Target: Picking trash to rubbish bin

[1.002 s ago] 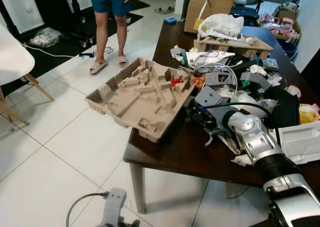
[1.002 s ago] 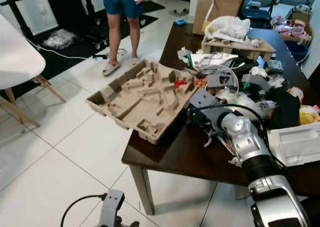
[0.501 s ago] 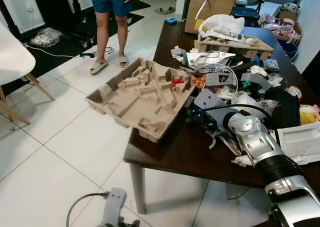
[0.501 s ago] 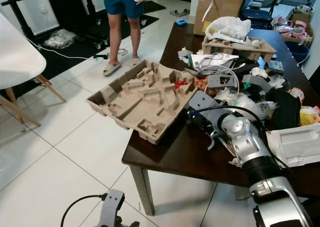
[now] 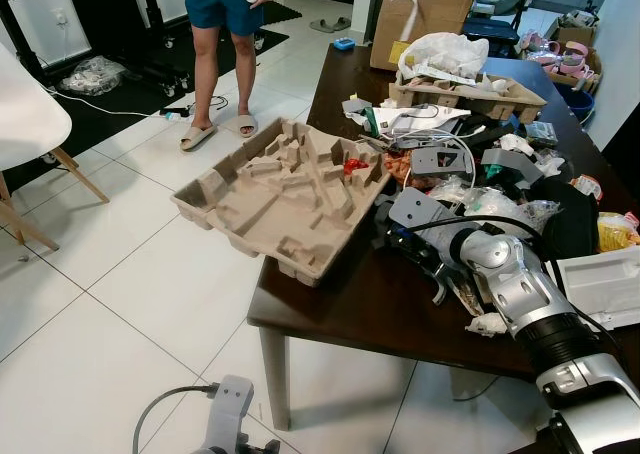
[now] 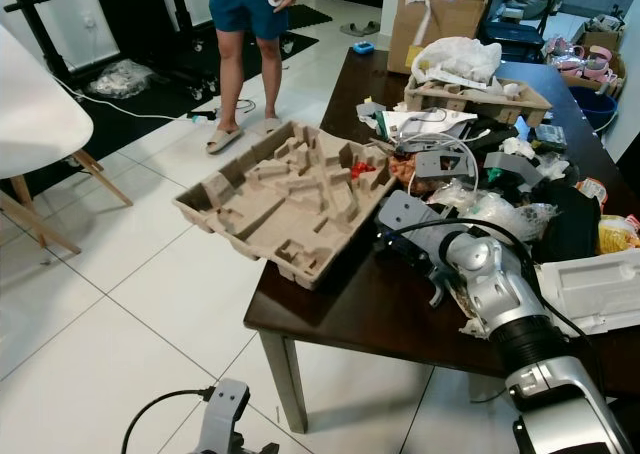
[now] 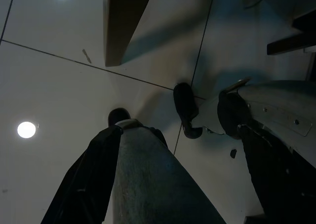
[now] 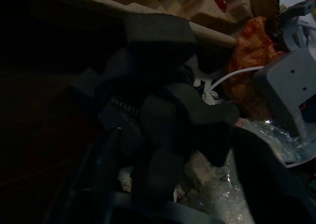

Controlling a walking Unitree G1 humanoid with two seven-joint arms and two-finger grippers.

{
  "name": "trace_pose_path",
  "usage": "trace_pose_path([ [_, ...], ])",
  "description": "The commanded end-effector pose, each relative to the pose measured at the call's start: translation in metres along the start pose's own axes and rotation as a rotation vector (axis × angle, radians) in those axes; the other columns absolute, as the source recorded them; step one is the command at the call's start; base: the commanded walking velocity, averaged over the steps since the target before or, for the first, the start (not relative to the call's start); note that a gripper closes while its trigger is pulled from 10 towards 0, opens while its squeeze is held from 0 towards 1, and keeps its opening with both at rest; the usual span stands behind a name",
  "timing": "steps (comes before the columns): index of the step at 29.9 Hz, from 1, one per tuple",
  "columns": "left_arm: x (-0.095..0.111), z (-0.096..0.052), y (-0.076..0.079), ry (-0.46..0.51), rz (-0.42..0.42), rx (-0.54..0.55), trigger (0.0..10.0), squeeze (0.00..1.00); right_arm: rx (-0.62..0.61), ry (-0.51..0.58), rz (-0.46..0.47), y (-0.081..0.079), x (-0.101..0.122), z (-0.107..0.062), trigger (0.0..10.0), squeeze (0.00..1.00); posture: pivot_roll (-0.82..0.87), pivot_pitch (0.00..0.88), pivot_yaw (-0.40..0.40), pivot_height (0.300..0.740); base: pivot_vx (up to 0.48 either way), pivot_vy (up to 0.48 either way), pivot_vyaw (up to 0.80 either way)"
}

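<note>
The right gripper (image 5: 398,240) reaches low over the dark wooden table (image 5: 340,309), its black fingers pushed in among the litter just beside the edge of the moulded pulp tray (image 5: 285,194), which overhangs the table's near-left corner. In the right wrist view a lump of dark foam (image 8: 173,110) sits between the fingers (too dim to tell whether they are clamped on it or merely around it). Crumpled plastic wrap (image 8: 232,184) and a grey plastic piece (image 5: 420,210) lie close by in the heap. The left gripper (image 7: 153,120) hangs idle over the tiled floor (image 5: 120,304). A person (image 5: 225,44) stands beyond the tray.
</note>
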State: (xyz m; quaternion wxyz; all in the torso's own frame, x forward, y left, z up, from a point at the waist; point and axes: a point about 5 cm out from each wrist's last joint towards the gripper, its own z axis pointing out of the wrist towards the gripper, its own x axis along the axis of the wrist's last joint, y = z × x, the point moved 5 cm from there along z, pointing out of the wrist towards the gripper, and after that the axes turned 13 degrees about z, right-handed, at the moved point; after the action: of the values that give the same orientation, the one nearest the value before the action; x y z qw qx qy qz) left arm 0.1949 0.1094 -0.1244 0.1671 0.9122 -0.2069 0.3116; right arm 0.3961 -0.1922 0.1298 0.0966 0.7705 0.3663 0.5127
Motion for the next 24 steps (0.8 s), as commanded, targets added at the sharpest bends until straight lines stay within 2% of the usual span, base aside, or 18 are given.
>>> trace_pose_path([
  [1, -0.007, -0.001, 0.003, -0.023, -0.005, -0.002, 10.0, 0.0, 0.046, -0.101, 0.007, -0.015, -0.031, 0.002, 0.0, 0.0, 0.0, 0.084, -0.018, 0.74, 0.0, 0.0, 0.0],
  [19, -0.01, -0.002, 0.0, -0.028, -0.001, 0.002, 10.0, 0.0, -0.02, -0.007, 0.071, -0.002, -0.014, 0.001, 0.0, 0.0, 0.0, 0.091, -0.008, 0.74, 0.0, 0.0, 0.0],
  [24, -0.01, -0.002, 0.0, -0.028, -0.002, 0.003, 10.0, 0.0, -0.012, 0.049, 0.143, 0.004, -0.007, -0.001, 0.0, 0.0, 0.0, 0.09, -0.008, 0.74, 0.0, 0.0, 0.0],
])
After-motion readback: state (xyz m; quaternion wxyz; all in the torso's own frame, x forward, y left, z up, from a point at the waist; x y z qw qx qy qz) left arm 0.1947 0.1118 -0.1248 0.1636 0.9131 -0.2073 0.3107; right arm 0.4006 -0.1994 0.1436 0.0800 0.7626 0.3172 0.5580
